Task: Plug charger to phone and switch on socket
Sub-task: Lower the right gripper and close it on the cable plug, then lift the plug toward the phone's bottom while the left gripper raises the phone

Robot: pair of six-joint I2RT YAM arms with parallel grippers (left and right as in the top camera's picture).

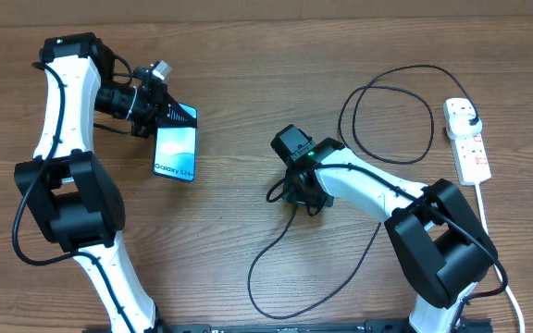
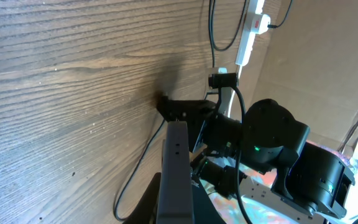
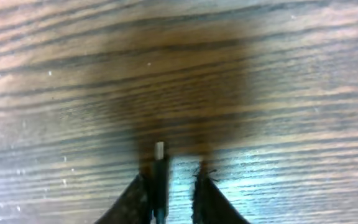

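Right jaws closely flank the charger connector (image 3: 160, 158).

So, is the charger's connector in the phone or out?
Out: the connector lies between the jaws of the right gripper, apart from the phone in the left gripper.

Socket (image 1: 467, 139): white strip with red switch marks, lying flat. A thick white cord leaves its near end.

Charger (image 1: 251, 277): the white plug head (image 1: 467, 114) sits in the socket's far outlet. The thin black cable makes a loop just left of the socket, then trails further left. Its small silver-tipped connector (image 3: 160, 151) lies well left of the socket, between the right gripper (image 3: 169, 180) fingers.

Phone (image 1: 175, 148): farthest left of the socket, light blue screen facing up and reading "Galaxy S24". Its top end is clamped in the left gripper (image 1: 169, 115).
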